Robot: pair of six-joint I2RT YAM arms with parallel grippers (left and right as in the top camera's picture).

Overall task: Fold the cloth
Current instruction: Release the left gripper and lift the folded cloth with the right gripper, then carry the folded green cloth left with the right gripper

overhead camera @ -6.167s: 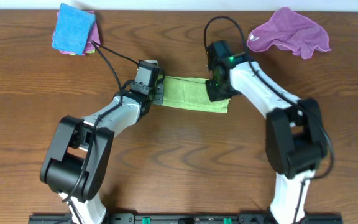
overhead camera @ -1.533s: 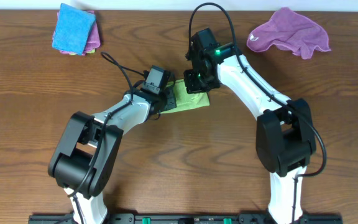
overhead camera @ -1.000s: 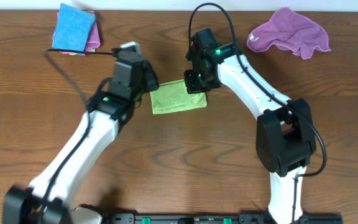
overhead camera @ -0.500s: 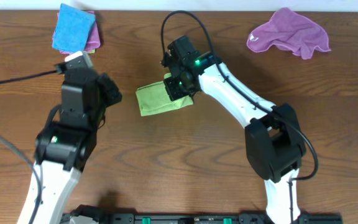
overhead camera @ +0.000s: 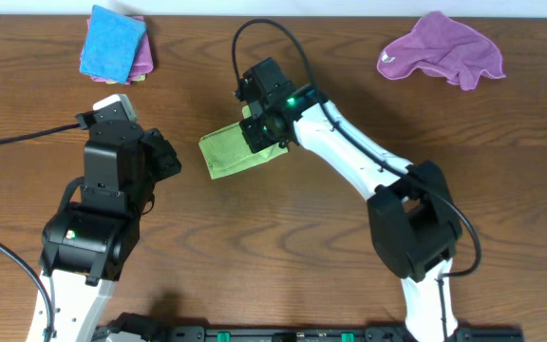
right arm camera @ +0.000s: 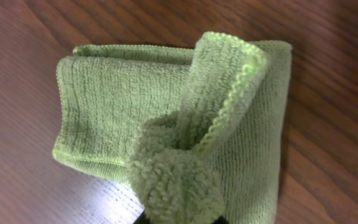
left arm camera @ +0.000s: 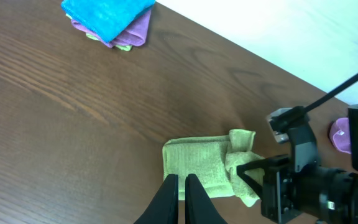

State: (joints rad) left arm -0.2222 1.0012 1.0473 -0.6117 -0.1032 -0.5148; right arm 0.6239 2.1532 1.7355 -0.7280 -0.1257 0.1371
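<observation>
Two right fingers (overhead camera: 257, 135) pinch the cloth (overhead camera: 218, 156) by its bunched edge.

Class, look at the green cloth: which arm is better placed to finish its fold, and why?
Probably the right. The right gripper is shut on a bunched edge of the cloth, lifted over the folded part. The left gripper is shut, holds nothing and hangs apart from the cloth.

On the wooden table (overhead camera: 283, 256), a blue cloth (overhead camera: 112, 43) lies atop a folded purple cloth (overhead camera: 143, 59) at the far left, well apart from a crumpled purple cloth (overhead camera: 442, 49) at the far right.
</observation>
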